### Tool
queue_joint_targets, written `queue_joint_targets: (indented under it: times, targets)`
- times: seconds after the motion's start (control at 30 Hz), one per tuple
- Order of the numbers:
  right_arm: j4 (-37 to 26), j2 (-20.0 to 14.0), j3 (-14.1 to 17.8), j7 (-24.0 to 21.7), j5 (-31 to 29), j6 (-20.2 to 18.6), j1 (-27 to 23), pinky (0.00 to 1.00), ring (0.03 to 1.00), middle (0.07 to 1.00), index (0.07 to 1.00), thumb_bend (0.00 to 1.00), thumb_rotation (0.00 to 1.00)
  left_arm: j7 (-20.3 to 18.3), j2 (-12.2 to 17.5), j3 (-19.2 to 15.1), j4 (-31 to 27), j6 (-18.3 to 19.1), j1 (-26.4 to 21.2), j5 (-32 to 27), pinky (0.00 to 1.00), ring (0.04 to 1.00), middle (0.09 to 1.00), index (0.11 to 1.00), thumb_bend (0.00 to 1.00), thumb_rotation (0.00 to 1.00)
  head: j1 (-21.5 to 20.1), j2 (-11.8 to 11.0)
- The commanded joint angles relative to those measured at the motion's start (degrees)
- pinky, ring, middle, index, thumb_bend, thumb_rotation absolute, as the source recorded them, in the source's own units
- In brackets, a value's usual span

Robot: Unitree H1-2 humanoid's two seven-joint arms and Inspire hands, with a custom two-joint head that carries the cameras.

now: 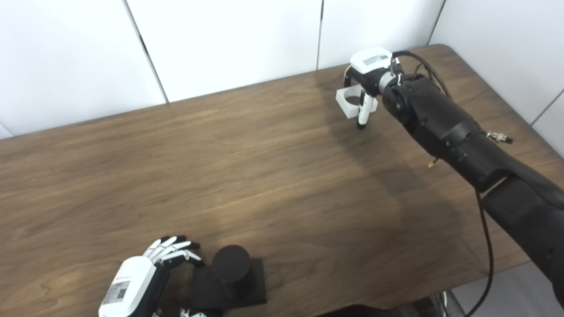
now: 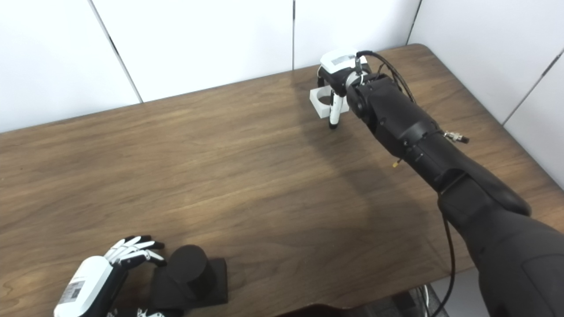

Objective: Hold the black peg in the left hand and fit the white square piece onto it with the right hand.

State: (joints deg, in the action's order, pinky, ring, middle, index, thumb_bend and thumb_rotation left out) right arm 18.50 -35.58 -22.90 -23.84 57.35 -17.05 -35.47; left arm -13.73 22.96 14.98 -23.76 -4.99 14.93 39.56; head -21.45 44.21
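Note:
The black peg is a short round post standing on a black square base at the table's near edge. My left hand is just left of it, fingers spread toward the post without closing on it. At the far right the white square piece, which has a round hole, lies on the table. My right hand arches over it, with the thumb down across its front face and fingers curled behind. Whether the hand presses on the piece is not visible.
The brown wooden table runs wide between the two hands. Its right edge and rounded far corner lie close to the right arm. A black cable hangs from that arm past the near edge. White wall panels stand behind.

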Motion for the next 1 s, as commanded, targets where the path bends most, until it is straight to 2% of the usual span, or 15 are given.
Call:
queue_joint_targets:
  times: [0.0, 0.07, 0.17, 0.57, 0.67, 0.77, 0.97]
  targets:
    - [0.40, -1.93, 0.70, 2.18, 0.04, 1.23, -0.97, 0.83, 0.905, 0.844, 0.534, 0.57, 0.14, -1.36, 0.53, -0.16, -0.50, 0.55, 0.78, 0.07, 0.93, 0.876, 0.793, 0.486, 0.52, 0.05, -0.01, 0.05]
    - [0.21, -1.90, 1.38, 3.77, -1.11, 2.29, -0.42, 0.80, 0.871, 0.799, 0.495, 0.53, 0.13, -1.35, 0.51, -0.20, -0.54, 0.61, 0.81, 0.13, 0.93, 0.875, 0.793, 0.486, 0.52, 0.05, 0.27, 0.16]
    - [-0.05, -2.17, 1.61, 5.33, -1.70, 3.74, 0.14, 0.77, 0.840, 0.765, 0.487, 0.52, 0.13, -1.37, 0.50, -0.26, -0.59, 0.66, 0.78, 0.38, 0.92, 0.873, 0.793, 0.486, 0.52, 0.05, 0.20, 0.26]
    - [-1.75, -2.65, 2.05, 5.96, -2.79, 4.92, 1.48, 0.76, 0.829, 0.753, 0.485, 0.52, 0.12, -1.23, -0.25, -0.16, -0.35, 0.81, 0.41, 0.92, 0.92, 0.868, 0.790, 0.486, 0.52, 0.05, 1.27, 0.19]
    - [-4.99, -2.94, 2.43, 4.80, -3.36, 4.88, 2.39, 0.78, 0.838, 0.759, 0.486, 0.52, 0.12, -1.35, -0.77, 0.08, -0.26, 1.04, 0.24, 1.45, 0.91, 0.868, 0.789, 0.486, 0.52, 0.05, 2.64, 0.31]
    - [-11.53, -3.53, 2.74, 2.03, -3.33, 4.43, 4.05, 0.79, 0.843, 0.759, 0.487, 0.52, 0.13, -1.82, -1.46, 0.37, -0.67, 1.62, 0.01, 2.09, 0.91, 0.869, 0.790, 0.486, 0.52, 0.05, 4.19, 0.45]
    - [-24.40, -5.11, 3.39, -3.66, -3.43, 6.18, 6.85, 0.78, 0.851, 0.753, 0.487, 0.52, 0.13, -2.70, -2.65, 1.24, -1.57, 2.89, -0.48, 3.30, 0.90, 0.866, 0.787, 0.486, 0.52, 0.05, 7.15, 1.01]
